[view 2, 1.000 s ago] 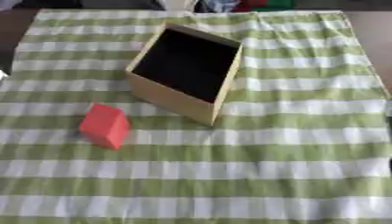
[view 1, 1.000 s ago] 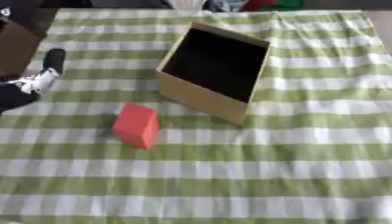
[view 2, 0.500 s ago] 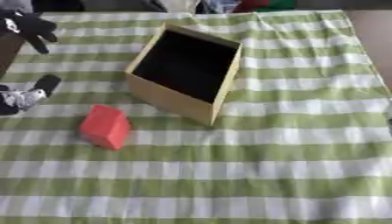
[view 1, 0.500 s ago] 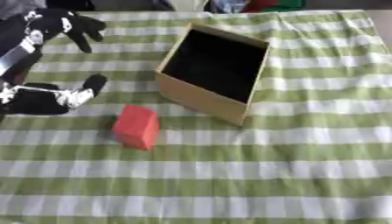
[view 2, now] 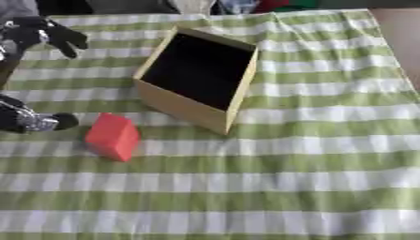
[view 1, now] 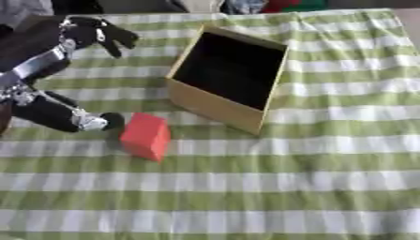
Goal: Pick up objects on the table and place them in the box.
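I see my left hand (view 1: pixel 49 75) spread wide, thumb tip seemingly just left of the red block (view 1: pixel 146 136), holding nothing. The block lies near-left of the open box (view 1: pixel 226 79) on the checked cloth (view 1: pixel 328 164).

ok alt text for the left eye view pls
The robot's black left hand, fingers spread open, reaches in beside a red rectangular block on a green-and-white checked tablecloth. An open tan cardboard box with a dark inside stands just beyond the block.
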